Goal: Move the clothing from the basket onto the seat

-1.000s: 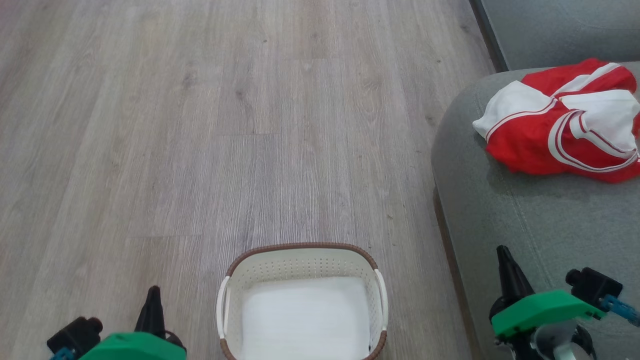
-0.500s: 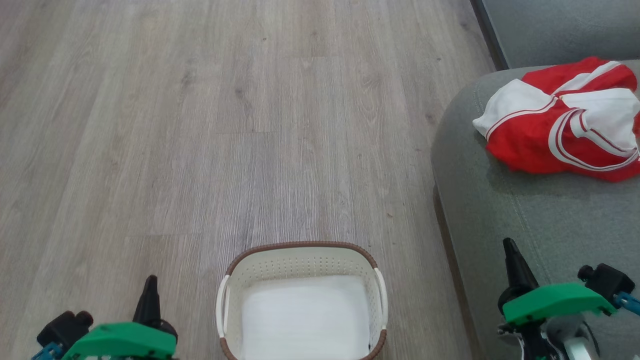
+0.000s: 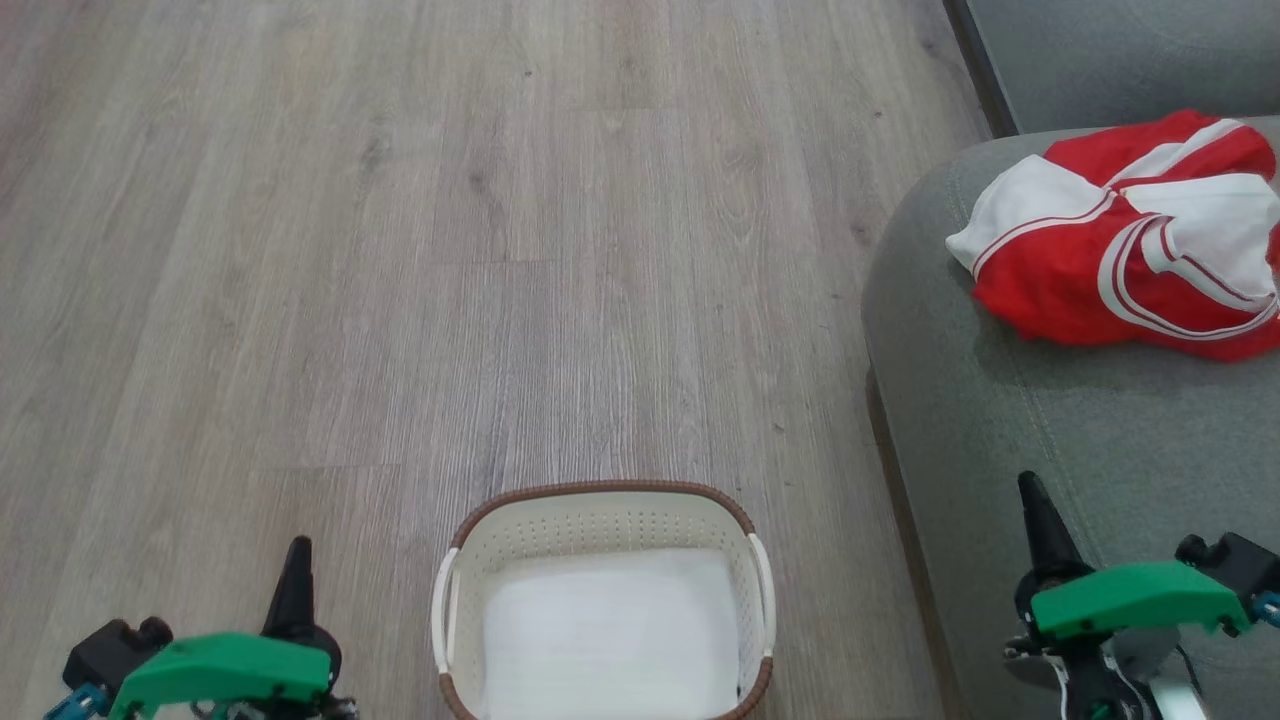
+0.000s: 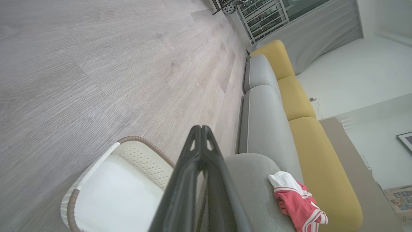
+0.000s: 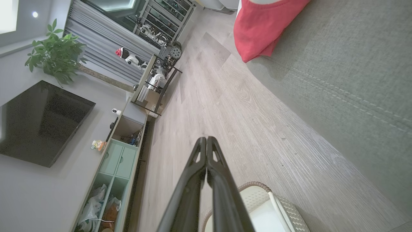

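The red and white clothing lies crumpled on the grey-green seat at the right, also seen as the clothing and clothing in the wrist views. The cream basket stands on the floor at bottom centre, holding just a flat white sheet. My left gripper is low at the basket's left, fingers pressed together, shut on nothing. My right gripper hovers over the seat's front part, fingers closed together, empty.
Grey wood-look floor stretches ahead and to the left. A second sofa cushion is at the top right; yellow back cushions line the sofa. A TV, cabinet and plant stand along the far wall.
Both grippers have moved slightly higher in the head view and shifted slightly outward, the left to the left and the right to the right. Basket and clothing have stayed put.
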{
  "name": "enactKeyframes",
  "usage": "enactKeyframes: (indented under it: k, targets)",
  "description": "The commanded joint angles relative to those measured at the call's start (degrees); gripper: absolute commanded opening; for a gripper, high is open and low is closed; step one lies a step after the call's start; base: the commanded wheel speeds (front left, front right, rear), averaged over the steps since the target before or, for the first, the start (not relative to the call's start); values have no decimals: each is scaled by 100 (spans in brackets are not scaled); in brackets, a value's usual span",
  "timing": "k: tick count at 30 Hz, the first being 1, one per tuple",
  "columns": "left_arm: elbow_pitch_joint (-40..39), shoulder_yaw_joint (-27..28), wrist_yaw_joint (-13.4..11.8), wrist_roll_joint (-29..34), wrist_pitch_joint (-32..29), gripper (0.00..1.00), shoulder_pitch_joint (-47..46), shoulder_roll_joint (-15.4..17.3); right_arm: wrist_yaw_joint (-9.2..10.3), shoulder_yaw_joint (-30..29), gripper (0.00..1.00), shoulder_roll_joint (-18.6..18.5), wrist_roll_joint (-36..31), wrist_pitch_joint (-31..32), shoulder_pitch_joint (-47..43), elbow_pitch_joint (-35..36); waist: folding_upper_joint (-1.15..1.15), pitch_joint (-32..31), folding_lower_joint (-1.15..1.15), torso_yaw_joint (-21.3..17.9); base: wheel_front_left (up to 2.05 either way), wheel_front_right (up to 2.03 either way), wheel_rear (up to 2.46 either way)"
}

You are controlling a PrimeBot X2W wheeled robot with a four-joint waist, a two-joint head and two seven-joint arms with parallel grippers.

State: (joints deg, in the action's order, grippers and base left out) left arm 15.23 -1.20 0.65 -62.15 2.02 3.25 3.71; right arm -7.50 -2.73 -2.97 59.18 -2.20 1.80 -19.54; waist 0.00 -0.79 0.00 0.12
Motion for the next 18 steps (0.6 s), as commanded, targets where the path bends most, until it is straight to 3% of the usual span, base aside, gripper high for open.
enactKeyframes:
  k: [1, 18]
  targets:
    - [-157, 173, 70, -147, -39, 0, -351, 31, 0, 32, 0, -3, 169, 50, 317, 236, 0, 2, 0, 0, 0, 0, 0]
    - [-144, 370, 269, -1071, -304, 0, -544, -6, 0, -102, 0, 1, 1184, 316, 356, 338, 0, 33, 0, -4, 0, 0, 0]
